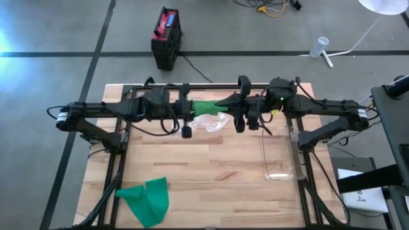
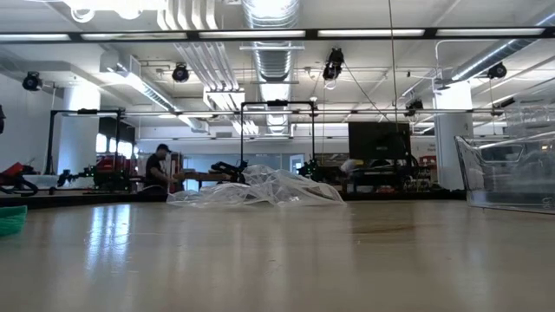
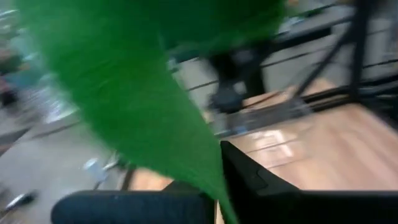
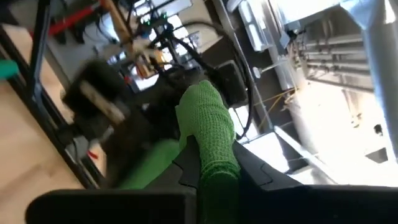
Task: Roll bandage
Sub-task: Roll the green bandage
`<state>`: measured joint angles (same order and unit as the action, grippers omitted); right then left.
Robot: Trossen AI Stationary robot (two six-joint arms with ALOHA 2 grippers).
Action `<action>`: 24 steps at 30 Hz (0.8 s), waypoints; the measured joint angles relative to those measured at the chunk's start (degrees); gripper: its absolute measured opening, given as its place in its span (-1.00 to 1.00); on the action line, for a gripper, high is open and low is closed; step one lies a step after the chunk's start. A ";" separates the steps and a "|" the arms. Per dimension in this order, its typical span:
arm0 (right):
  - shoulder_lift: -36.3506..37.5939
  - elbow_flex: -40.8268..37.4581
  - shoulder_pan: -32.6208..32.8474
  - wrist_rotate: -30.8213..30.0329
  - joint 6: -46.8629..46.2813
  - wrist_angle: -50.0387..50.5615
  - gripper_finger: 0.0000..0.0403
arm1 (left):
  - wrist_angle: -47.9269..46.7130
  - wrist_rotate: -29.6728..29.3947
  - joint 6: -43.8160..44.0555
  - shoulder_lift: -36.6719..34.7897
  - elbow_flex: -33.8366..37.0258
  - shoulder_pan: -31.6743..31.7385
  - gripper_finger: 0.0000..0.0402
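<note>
A green bandage point(image 1: 206, 107) hangs in the air between my two grippers, above the far middle of the table. My left gripper point(image 1: 193, 107) comes from the table's left and is shut on one end of it. My right gripper point(image 1: 225, 103) comes from the right and is shut on the other end. In the left wrist view the bandage point(image 3: 124, 81) fills the picture as a broad green sheet. In the right wrist view the bandage point(image 4: 205, 124) is a thick bunched strand. Neither gripper shows in the low view. My left gripper pinches the bandage between its two fingers where the cloth narrows to a strip point(image 3: 211, 177). The fingers lie about level and come from the table's left. The bandage is lifted clear of the table. My right gripper pinches the bunched end of the bandage point(image 4: 217, 165) between its two fingers. The fingers lie about level, come from the table's right and run along the strand. The strand runs on past the fingertips toward my left gripper, clear of the table.
A crumpled clear plastic wrapper point(image 1: 212, 121) lies on the table under the grippers. A clear plastic container point(image 1: 279, 160) stands at the right. A second green cloth point(image 1: 146, 199) lies at the near left edge. Bare wood lies between them.
</note>
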<state>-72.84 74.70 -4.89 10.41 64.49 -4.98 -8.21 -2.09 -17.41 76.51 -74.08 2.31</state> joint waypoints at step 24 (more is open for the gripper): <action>0.01 0.00 0.00 -2.49 -13.63 -4.85 -0.82 | 5.73 -4.04 -3.08 0.15 0.27 0.07 -1.00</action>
<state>-72.82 74.70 -4.89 7.92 50.86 -9.83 -2.47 -6.13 -20.49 76.66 -73.81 2.37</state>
